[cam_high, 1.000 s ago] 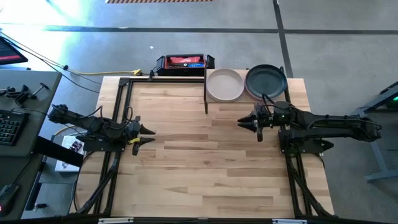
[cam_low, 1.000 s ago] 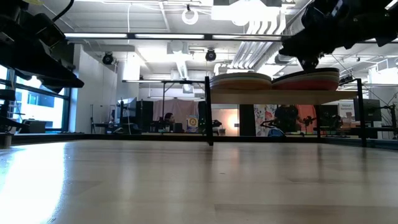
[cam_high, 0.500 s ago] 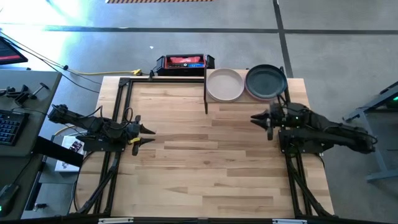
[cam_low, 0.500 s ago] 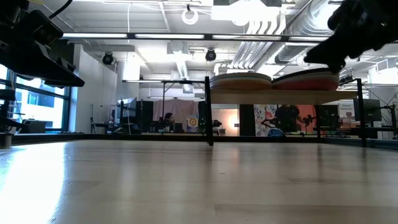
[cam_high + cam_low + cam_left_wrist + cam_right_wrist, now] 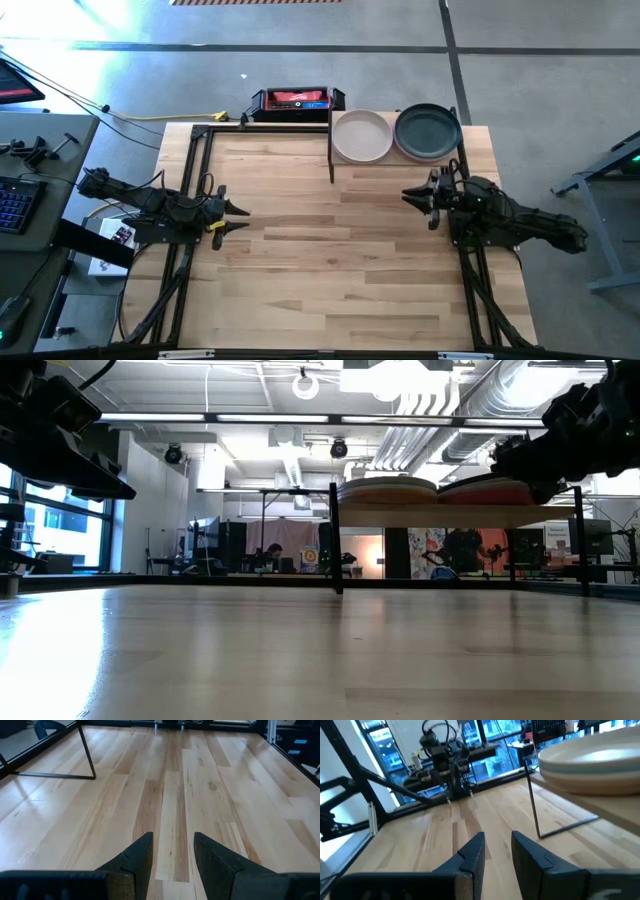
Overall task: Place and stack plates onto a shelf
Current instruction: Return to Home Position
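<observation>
Two stacks of plates sit on the shelf (image 5: 395,158) at the table's far right corner. One is topped by a cream plate (image 5: 362,135), the other by a dark slate plate (image 5: 428,130). In the low view both stacks (image 5: 388,490) (image 5: 490,488) rest on the raised light-wood panel (image 5: 450,513) with black posts. My right gripper (image 5: 408,196) (image 5: 497,847) hovers open just in front of the shelf, near the table's right edge. My left gripper (image 5: 243,218) (image 5: 173,845) waits open over the table's left side. Neither holds anything.
A black and red box (image 5: 295,100) stands behind the table's far edge. A black metal frame (image 5: 195,150) runs along the table's left side. Bare planks (image 5: 330,260) stretch across the middle and near part. A desk with a keyboard (image 5: 15,205) stands off the left.
My right gripper has drawn back from the table's middle toward the right edge, its arm folding in, and it has sunk a little beside the right stack. The plates and the left arm have stayed put.
</observation>
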Robot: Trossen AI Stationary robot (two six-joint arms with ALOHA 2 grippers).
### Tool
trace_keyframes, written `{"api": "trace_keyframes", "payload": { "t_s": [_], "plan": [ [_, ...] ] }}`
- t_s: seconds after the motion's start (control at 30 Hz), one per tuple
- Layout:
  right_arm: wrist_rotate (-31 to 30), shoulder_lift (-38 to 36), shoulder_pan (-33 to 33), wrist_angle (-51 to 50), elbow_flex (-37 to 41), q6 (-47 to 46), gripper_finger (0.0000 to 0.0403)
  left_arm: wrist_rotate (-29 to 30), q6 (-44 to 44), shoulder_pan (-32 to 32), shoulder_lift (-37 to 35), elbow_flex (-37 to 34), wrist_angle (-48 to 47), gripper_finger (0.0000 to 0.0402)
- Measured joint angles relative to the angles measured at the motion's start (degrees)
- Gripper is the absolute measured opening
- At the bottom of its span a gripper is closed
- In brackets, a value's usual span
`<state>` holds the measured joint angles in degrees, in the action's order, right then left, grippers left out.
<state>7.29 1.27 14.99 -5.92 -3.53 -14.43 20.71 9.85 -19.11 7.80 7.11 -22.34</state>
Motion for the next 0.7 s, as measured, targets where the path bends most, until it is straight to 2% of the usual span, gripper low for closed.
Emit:
{"api": "trace_keyframes", "payload": {
  "t_s": [0.23, 0.4, 0.7],
  "plan": [
    [-0.54, 0.48, -0.03, -1.19, -0.02, 1.39, 0.0078, -0.15, 0.00, 0.00, -0.24, 0.00, 0.15, 0.0131],
    [-0.79, 0.62, -0.01, -1.24, -0.02, -2.06, 0.0078, -0.15, 0.00, 0.00, -0.24, 0.00, 0.15, 0.0131],
    [-0.77, 0.62, -0.01, -1.29, -0.02, -2.06, 0.0078, -0.15, 0.00, 0.00, -0.24, -0.02, 0.21, 0.0131]
  ]
}}
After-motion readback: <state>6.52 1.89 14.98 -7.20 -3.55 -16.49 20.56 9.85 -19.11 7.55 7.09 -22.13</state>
